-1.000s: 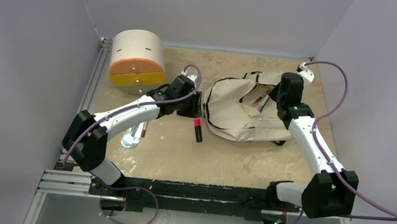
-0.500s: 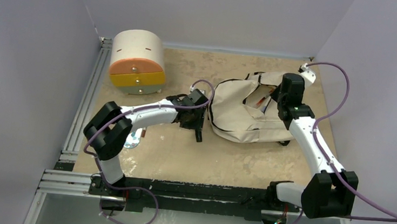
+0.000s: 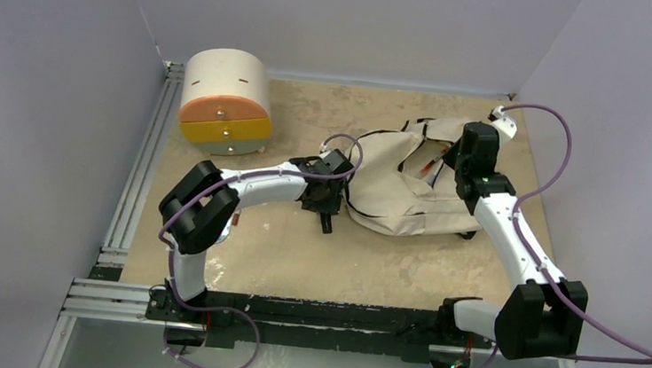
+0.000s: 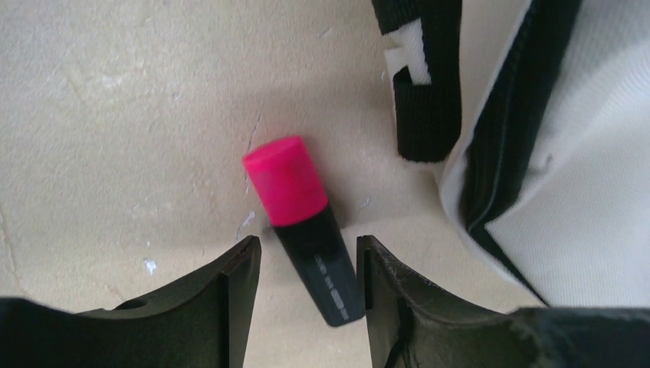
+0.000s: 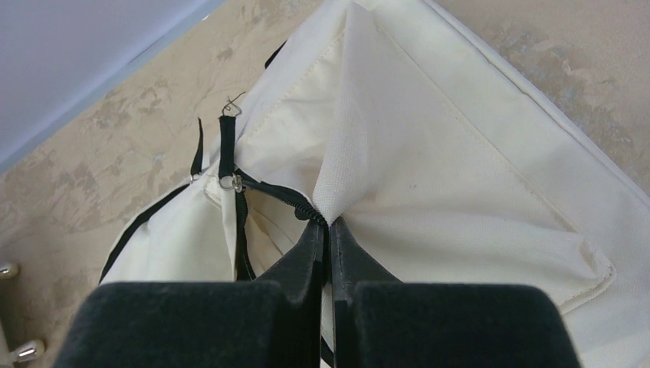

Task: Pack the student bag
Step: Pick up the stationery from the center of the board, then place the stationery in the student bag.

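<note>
Straddling marker [image 4: 300, 222], left gripper [image 4: 306, 249] apart; centre on barrel before squeezing. Right gripper [image 5: 328, 230] clamped on bag [image 5: 460, 176] edge.

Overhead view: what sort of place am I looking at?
Probably a robot test cell: left arm and right arm bolted to a rail, plain walls boxing in the table, staged props like a student bag and drawer box.

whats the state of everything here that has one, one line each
student bag: zip open, edge pinched up
right gripper: shut on student bag
left gripper: open, jaws either side of highlighter
highlighter: cap on, lying flat, not gripped
drawer box: all three drawers shut
</note>
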Controlling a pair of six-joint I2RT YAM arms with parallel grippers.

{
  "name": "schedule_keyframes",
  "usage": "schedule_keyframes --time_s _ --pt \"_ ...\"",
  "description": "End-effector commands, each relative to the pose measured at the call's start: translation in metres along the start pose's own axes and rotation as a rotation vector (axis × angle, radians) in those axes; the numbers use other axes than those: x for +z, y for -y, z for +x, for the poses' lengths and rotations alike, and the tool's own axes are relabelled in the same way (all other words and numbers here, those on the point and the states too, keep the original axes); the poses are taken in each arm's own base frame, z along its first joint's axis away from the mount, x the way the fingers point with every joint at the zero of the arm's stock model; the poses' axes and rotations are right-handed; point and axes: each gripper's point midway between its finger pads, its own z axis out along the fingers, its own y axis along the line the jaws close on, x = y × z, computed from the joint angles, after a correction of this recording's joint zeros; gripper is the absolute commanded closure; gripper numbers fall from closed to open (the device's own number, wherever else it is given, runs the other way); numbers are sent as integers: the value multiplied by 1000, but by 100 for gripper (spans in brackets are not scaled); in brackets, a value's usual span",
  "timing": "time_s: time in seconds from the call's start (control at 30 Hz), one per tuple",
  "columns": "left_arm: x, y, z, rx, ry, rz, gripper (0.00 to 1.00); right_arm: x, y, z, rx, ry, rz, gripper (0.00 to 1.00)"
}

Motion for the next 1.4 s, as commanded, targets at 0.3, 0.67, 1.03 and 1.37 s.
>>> schedule_keyframes --time_s 0.3,0.67,1.03,1.37 --pt "12 1 2 22 -19 -26 65 -9 -9 -32 42 114 -46 100" --pt "-41 -6 -28 44 99 -27 83 -9 -20 -25 4 79 -115 100" --pt "-130 67 -109 88 362 332 83 -11 -61 27 -11 -87 -322 100" --pt "-118 145 -149 124 337 603 83 -40 -91 31 0 -96 -438 100"
